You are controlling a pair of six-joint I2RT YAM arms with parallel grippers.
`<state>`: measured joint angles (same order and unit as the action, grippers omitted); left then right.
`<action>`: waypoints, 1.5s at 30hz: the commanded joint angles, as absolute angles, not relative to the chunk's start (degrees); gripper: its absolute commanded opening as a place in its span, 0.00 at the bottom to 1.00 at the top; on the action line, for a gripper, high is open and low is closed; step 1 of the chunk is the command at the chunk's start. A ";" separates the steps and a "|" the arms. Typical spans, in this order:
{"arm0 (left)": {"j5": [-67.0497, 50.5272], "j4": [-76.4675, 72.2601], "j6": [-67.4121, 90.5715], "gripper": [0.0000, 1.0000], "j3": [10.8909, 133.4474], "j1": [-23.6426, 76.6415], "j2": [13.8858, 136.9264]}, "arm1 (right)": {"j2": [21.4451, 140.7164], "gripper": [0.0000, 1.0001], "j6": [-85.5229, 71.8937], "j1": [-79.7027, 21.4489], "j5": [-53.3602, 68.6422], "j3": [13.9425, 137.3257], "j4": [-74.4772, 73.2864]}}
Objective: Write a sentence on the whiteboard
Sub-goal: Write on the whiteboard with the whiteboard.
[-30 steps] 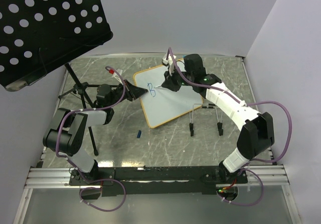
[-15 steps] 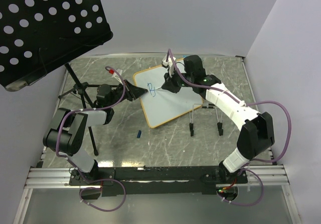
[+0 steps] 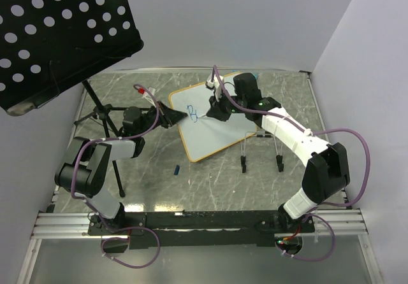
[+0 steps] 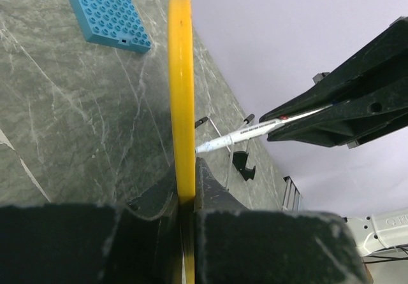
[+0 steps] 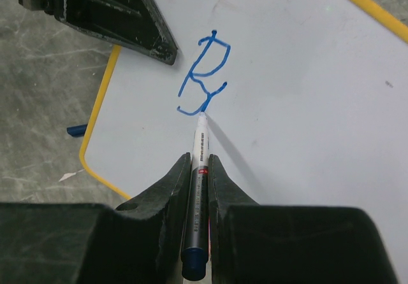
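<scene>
The whiteboard (image 3: 220,130), white with a yellow rim, stands tilted at the table's middle. My left gripper (image 3: 169,115) is shut on its left edge; in the left wrist view the yellow rim (image 4: 181,74) runs up from between the closed jaws of the left gripper (image 4: 186,181). My right gripper (image 5: 199,158) is shut on a marker (image 5: 200,169) whose tip touches the board. The sentence (image 5: 204,74) is a blue "B" with a short stroke after it, and it shows small in the top view as blue writing (image 3: 192,113). The right gripper (image 3: 214,109) hovers just right of it.
A black perforated music stand (image 3: 64,35) on a tripod (image 3: 102,115) overhangs the left side. A wire stand with black feet (image 3: 261,150) sits right of the board. A blue cap (image 3: 176,168) lies in front. A blue studded plate (image 4: 105,13) lies behind.
My right gripper has shifted slightly right and toward me along the board with the marker, and the blue writing has grown a little. The left arm has not moved.
</scene>
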<state>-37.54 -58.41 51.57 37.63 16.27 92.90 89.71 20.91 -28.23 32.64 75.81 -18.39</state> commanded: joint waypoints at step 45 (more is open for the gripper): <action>-39.99 -69.79 53.70 0.01 40.34 16.52 91.32 | 87.28 0.00 18.37 -25.49 33.22 79.63 -15.47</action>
